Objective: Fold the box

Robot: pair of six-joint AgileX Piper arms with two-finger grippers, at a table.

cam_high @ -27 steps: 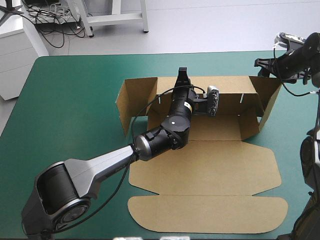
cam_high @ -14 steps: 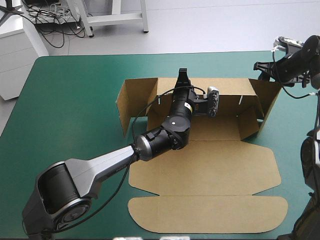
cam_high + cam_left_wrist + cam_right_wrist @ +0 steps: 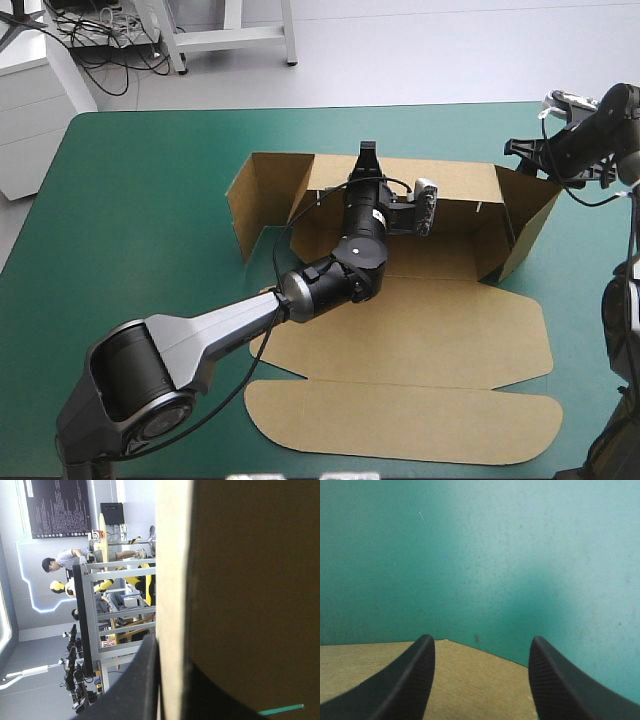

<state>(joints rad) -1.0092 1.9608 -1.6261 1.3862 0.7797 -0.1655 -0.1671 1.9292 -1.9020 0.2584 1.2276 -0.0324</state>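
Look, the brown cardboard box (image 3: 420, 330) sits mid-frame on the teal-green surface (image 3: 130, 200), back wall and side flaps up, front panels flat. Roughly halfway, I'd say. The left tool (image 3: 366, 152) pinches the back wall; the right tool (image 3: 481, 642) gapes empty by the right flap.

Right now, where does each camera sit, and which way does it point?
High view: above and behind the robot, looking forward and down at the table and box; both arms show.
Left wrist view: beside the left gripper, looking along it into the room; it pinches the box's wall.
Right wrist view: above the right gripper, looking down at the table; it stands open over a box corner.
Shared: all views show the box.
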